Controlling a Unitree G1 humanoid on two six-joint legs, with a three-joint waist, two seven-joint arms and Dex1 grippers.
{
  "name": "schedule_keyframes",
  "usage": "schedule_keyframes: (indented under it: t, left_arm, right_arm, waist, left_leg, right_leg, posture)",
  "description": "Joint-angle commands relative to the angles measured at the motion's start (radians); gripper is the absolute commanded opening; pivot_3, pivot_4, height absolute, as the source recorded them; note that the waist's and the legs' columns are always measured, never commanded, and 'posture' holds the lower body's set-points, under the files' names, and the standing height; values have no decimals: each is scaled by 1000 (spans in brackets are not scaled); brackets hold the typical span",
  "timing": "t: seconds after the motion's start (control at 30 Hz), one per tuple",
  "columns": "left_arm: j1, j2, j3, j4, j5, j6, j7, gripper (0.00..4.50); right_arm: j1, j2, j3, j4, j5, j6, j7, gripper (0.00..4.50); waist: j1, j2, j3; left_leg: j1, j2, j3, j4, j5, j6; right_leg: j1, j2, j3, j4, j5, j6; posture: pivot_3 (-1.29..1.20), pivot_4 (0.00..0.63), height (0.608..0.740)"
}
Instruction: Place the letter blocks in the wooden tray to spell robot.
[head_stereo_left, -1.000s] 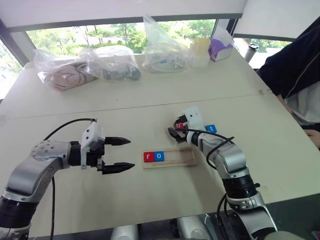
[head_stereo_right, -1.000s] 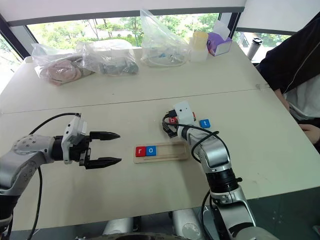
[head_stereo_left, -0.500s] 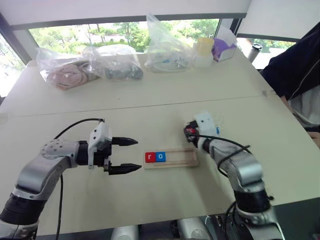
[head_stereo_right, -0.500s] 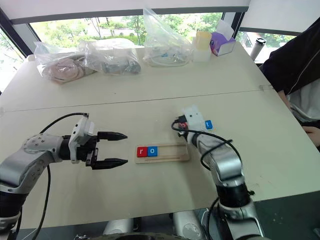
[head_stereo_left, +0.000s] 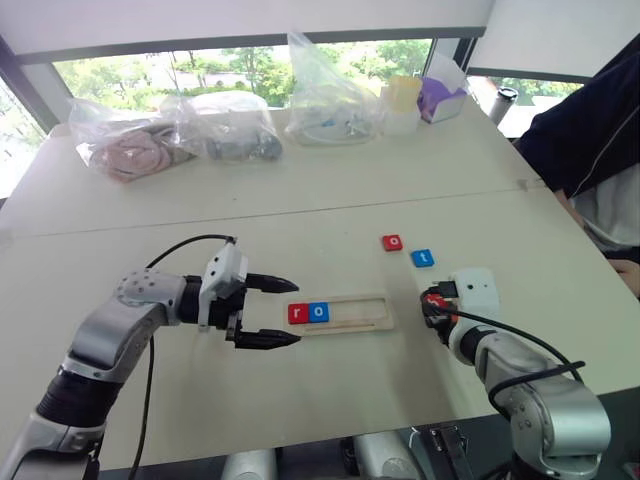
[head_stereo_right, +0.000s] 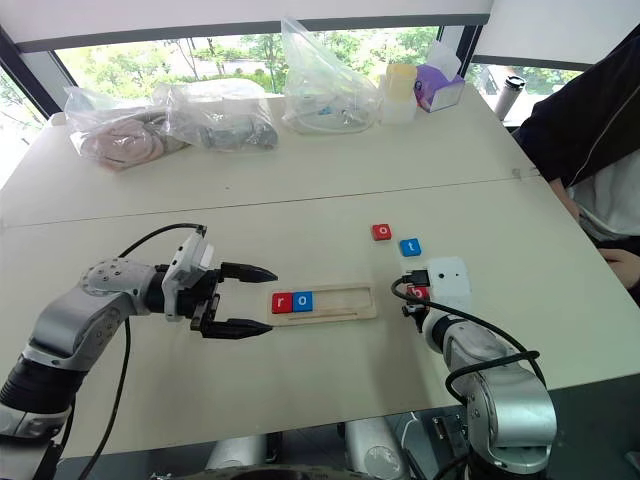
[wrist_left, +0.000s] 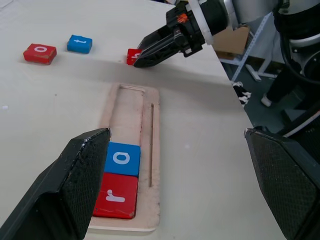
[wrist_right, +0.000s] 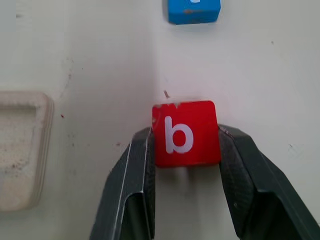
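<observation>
My right gripper (wrist_right: 186, 145) low over the table, fingers clamped on the red square "b" tile (wrist_right: 185, 133), my left gripper (head_stereo_left: 268, 312) level and spread wide beside the light wooden tray (head_stereo_left: 355, 313) holding the red "r" tile (head_stereo_left: 298, 314) and the blue "o" tile (head_stereo_left: 318, 312)

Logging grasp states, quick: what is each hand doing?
Left hand: open, empty, beside the wooden tray.
Right hand: closed on the red b block.

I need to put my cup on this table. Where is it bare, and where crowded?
Bare: the wide band between the plastic bags and the wooden tray, and the near edge below the tray. Crowded: around the tray, with the left gripper, right gripper and loose blocks.
</observation>
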Motion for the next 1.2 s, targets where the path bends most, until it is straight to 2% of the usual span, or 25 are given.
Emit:
schedule_keyframes:
  t: [0.03,0.1,0.13,0.17,0.27,0.4,0.6,0.73,0.9,1.2]
  left_arm:
    - [-7,3,3,-5,8,-18,-11,4500]
    - [3,15,16,-6,8,-21,-21,4500]
    - [3,18,19,-6,8,-19,-22,4500]
    - [4,22,21,-6,8,-16,-24,4500]
    - [18,40,34,-2,4,-23,-41,4500]
    - [36,66,53,3,-3,-34,-68,4500]
    - [59,91,91,-1,-24,-31,-92,4500]
    - [60,94,101,-1,-21,-27,-83,4500]
    - [80,81,108,-40,-25,-18,-42,4500]
    - [100,79,107,-93,-27,-2,8,4500]
  right_arm:
    - [23,1,2,46,8,-66,10,2712]
    - [22,-32,0,19,27,-70,43,3741]
    - [20,-87,-6,3,46,-75,89,4198]
    - [18,-155,-16,-14,72,-77,146,4435]
    - [21,-339,-50,-43,162,-113,318,4435]
    - [66,-556,-100,22,233,-335,575,4435]
    - [61,-697,-88,207,268,-600,808,4435]
    - [16,-751,-12,351,214,-772,888,4435]
    - [-46,-757,76,523,142,-946,945,4435]
    - [-115,-734,154,751,71,-1115,988,4435]
  waist:
    - [0,0,0]
    - [1,0,0]
    - [1,0,0]
    - [2,0,0]
    - [3,0,0]
    - [2,0,1]
    - [3,-2,2]
    - [4,-4,3]
    - [7,-4,3]
    - [16,-4,4]
  left_leg:
    - [0,0,0,0,0,0]
    - [1,0,0,0,0,0]
    - [1,0,0,0,0,0]
    - [0,0,0,0,0,0]
    - [0,-3,1,1,0,0]
    - [0,-3,0,0,0,0]
    - [1,-2,0,1,0,0]
    - [1,-3,1,2,0,0]
    - [1,-3,0,1,0,0]
    - [2,-3,1,2,0,0]
  right_leg:
    - [0,0,0,0,0,0]
    - [1,0,0,0,0,0]
    - [1,0,0,0,0,0]
    - [1,-1,0,0,0,0]
    - [1,-3,1,0,-1,1]
    - [1,-2,0,-1,-1,2]
    - [2,-1,0,-1,-1,2]
    - [3,-2,0,-1,-1,2]
    - [3,-2,0,-1,1,4]
    - [3,-2,0,0,1,4]
  posture:
    - [0,150,740]
    - [0,150,740]
    - [0,150,740]
    - [0,150,740]
    - [0,150,740]
    - [0,150,740]
    - [0,150,740]
    - [0,150,740]
    - [0,150,740]
    - [0,150,740]
